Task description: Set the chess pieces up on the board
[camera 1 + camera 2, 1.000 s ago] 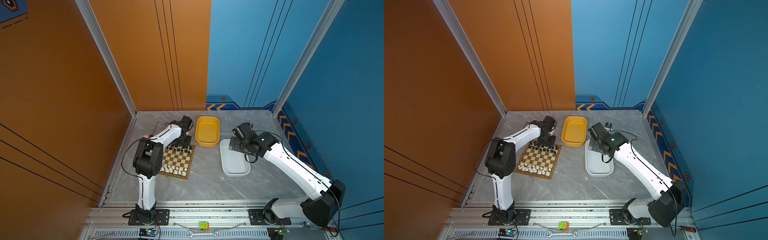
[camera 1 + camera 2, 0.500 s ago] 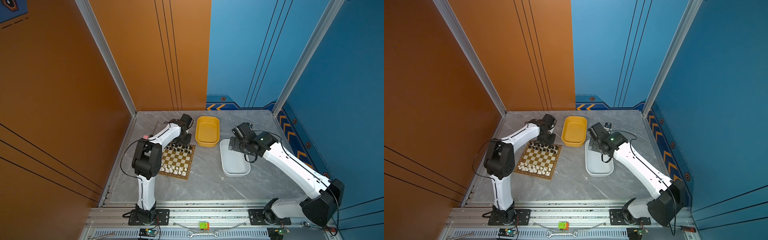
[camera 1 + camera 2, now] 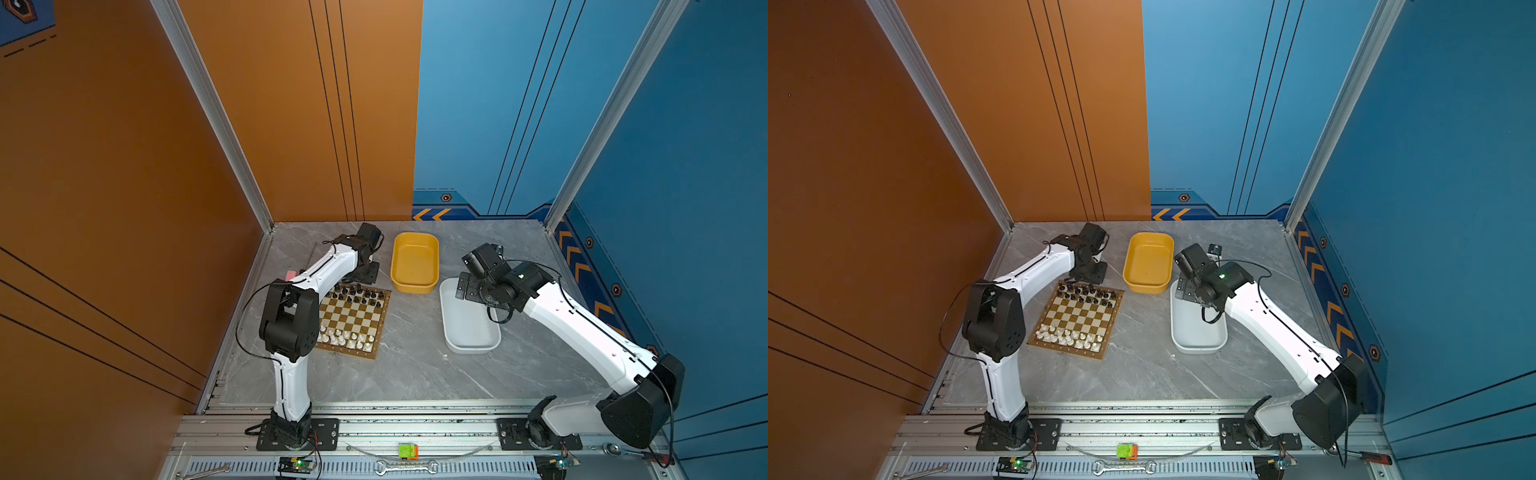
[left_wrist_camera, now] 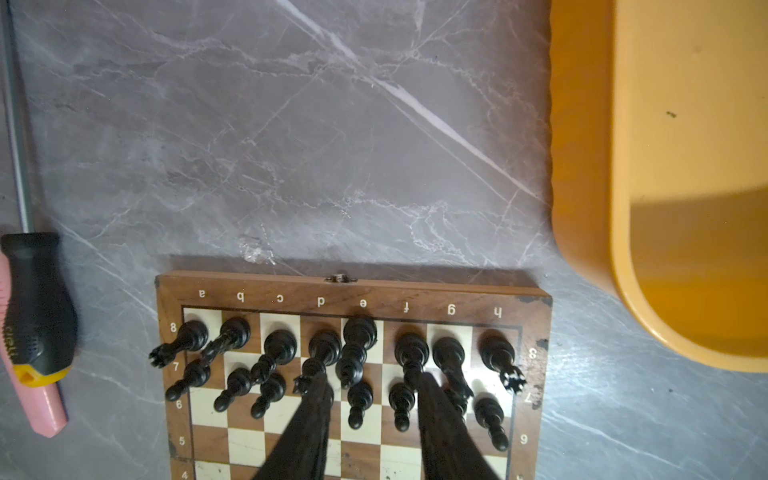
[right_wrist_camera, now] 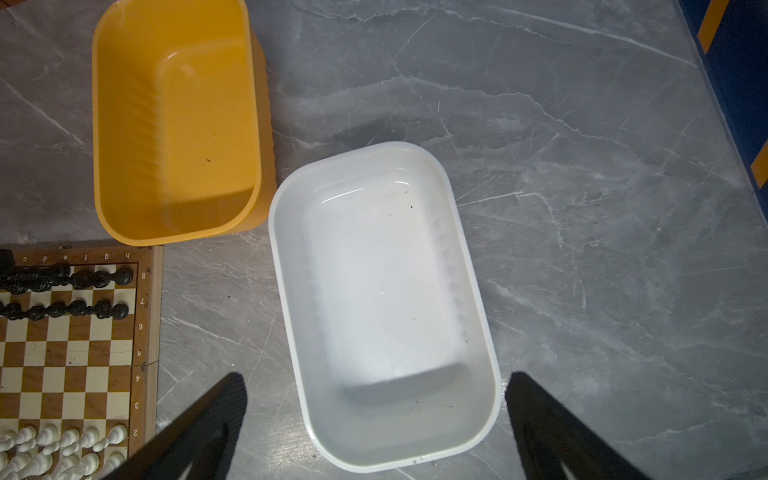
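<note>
The board (image 3: 353, 322) (image 3: 1077, 320) lies left of centre in both top views. Black chess pieces (image 3: 354, 293) stand in two rows along its far side and cream-white ones (image 3: 347, 338) in two rows along its near side. My left gripper (image 4: 372, 384) hangs over the black rows (image 4: 359, 345), open, with its fingers (image 4: 309, 419) either side of two upright pawns (image 4: 360, 401) and touching neither. The fingers hide some pieces behind them. My right gripper (image 5: 376, 381) stands wide open and holds nothing above the white tub (image 5: 286, 266). The right wrist view shows the board's corner (image 5: 143, 332).
A yellow tub (image 3: 415, 287) (image 4: 582, 166) with nothing in it sits just beyond the board's far right corner, and the white tub (image 3: 473, 350) is to its right. A screwdriver (image 4: 37, 316) with a black and yellow handle lies left of the board. Wrenches (image 3: 405, 468) rest on the front rail.
The left gripper's jaws have spread apart, and its wrist has drawn back slightly toward the rear wall. The right arm has not moved.
</note>
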Controlling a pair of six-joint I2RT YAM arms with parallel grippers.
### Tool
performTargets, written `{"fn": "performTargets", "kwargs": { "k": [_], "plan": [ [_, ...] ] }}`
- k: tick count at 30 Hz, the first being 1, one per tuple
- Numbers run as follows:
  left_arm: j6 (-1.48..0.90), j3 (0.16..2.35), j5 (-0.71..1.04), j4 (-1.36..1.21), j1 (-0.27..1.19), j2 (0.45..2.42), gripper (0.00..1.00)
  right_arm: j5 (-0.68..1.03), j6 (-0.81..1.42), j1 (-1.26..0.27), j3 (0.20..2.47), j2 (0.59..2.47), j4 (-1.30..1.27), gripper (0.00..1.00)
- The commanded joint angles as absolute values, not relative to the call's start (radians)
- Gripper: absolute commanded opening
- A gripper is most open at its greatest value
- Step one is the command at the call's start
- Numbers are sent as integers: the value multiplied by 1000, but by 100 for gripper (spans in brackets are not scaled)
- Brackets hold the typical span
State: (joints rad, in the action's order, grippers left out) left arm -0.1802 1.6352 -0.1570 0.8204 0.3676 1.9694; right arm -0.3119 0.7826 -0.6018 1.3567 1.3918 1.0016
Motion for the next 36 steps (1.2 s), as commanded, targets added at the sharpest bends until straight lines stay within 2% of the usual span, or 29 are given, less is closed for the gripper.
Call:
{"fn": "performTargets", "kwargs": {
  "k": [1,9,36],
  "plan": [
    [-180,1647,-169,835,355,1992,37,-323,767,-593,1381,1399,1006,100],
    [-186,1635,-151,825,339,2022,35,-320,767,-586,1380,1397,1006,100],
    [-210,1603,-107,817,331,2040,18,-314,765,-576,1381,1408,1008,100]
  ]
}}
